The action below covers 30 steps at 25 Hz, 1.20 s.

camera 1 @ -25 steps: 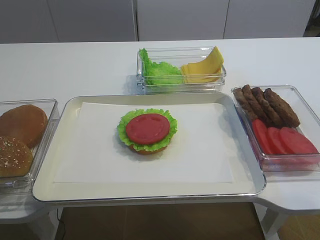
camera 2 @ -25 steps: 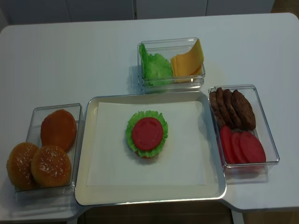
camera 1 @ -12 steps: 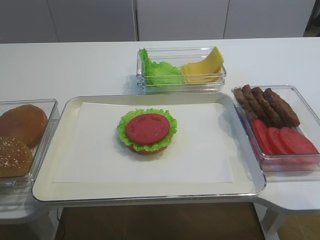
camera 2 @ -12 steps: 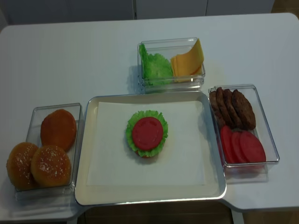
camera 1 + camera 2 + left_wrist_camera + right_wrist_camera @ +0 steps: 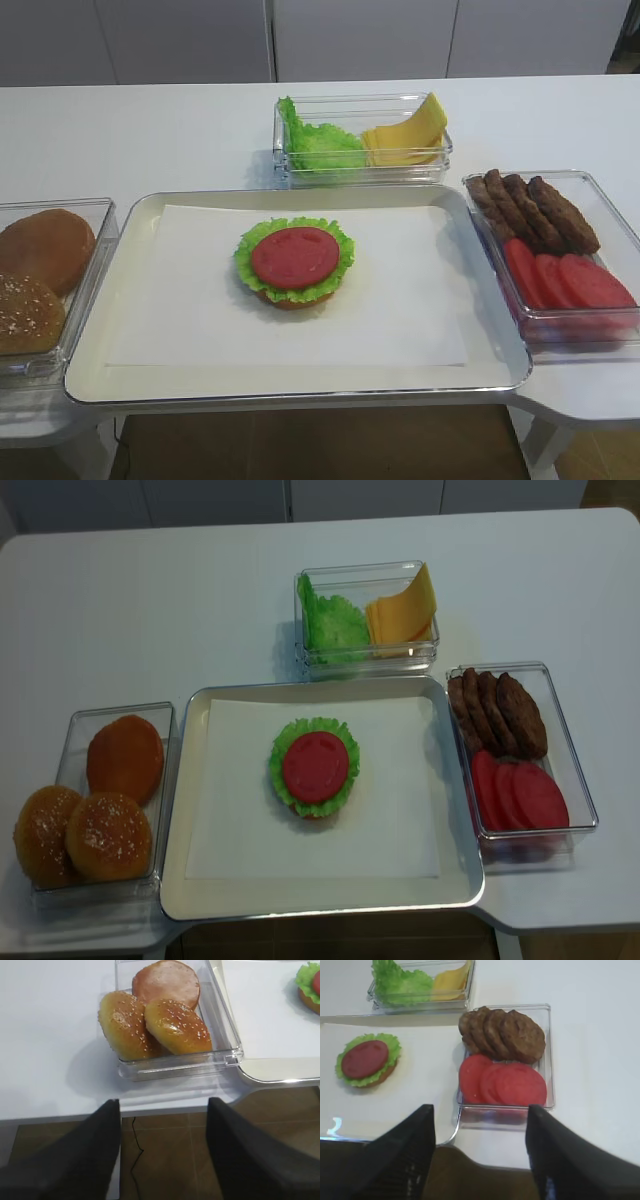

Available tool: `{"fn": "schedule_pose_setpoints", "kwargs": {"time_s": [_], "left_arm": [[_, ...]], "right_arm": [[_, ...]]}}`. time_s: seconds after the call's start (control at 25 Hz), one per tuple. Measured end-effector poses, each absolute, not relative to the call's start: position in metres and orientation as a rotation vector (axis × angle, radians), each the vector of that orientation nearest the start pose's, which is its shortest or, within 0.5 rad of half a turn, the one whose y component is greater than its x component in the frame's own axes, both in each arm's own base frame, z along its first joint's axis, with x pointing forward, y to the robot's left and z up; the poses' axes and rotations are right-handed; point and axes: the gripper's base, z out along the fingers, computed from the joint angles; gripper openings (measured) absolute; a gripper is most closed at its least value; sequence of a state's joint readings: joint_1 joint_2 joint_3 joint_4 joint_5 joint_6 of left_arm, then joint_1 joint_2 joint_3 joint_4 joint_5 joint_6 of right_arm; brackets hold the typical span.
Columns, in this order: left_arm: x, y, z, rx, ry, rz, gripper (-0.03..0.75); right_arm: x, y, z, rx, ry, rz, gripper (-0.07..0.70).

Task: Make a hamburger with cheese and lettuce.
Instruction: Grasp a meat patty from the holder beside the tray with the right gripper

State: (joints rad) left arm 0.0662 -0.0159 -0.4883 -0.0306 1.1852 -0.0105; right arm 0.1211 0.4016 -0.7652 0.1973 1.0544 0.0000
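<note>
ext high: front of tray (image 5: 90,385), oblique | realsense: steeper, above tray | wrists: low at near edge, flanking tray | all share tray

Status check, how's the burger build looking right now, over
Both grippers open, empty, back off the tray. Hamburger stacked to tomato; no patty, no cheese on it. Nothing in the way.

A white table (image 5: 150,600) with rounded corners filled most of both high views. Behind it stood pale grey cabinet fronts (image 5: 360,38) split by dark vertical seams. Below the table's front edge lay a brown tiled floor (image 5: 165,1160), crossed by a thin dark cable (image 5: 134,1157). Lighting was soft and even.
</note>
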Motion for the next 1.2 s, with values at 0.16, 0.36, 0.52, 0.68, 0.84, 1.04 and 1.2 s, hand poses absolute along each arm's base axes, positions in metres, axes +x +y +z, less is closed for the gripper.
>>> {"fn": "schedule_pose_setpoints", "kwargs": {"time_s": [0.16,0.36,0.52,0.68,0.84,1.04,1.2], "left_arm": [[-0.012,-0.003,0.264,-0.079,2.163,-0.005,0.404],[-0.012,-0.003,0.264,-0.079,2.163,-0.005,0.404],[-0.012,-0.003,0.264,-0.079,2.163,-0.005,0.404],[-0.012,-0.003,0.264,-0.079,2.163,-0.005,0.404],[-0.012,-0.003,0.264,-0.079,2.163,-0.005,0.404],[-0.012,-0.003,0.264,-0.079,2.163,-0.005,0.404],[-0.012,-0.003,0.264,-0.079,2.163,-0.005,0.404]], "right_arm": [[0.080,0.025,0.363,-0.113,2.237,0.313,0.447],[0.126,0.032,0.375,-0.099,2.311,0.337,0.447],[0.167,0.041,0.376,-0.110,2.353,0.348,0.447],[0.208,0.060,0.365,-0.159,2.430,0.352,0.447],[0.243,0.081,0.347,-0.181,2.527,0.270,0.447],[0.279,0.111,0.333,-0.242,2.581,0.165,0.417],[0.301,0.136,0.321,-0.324,2.627,0.078,0.398]]}}
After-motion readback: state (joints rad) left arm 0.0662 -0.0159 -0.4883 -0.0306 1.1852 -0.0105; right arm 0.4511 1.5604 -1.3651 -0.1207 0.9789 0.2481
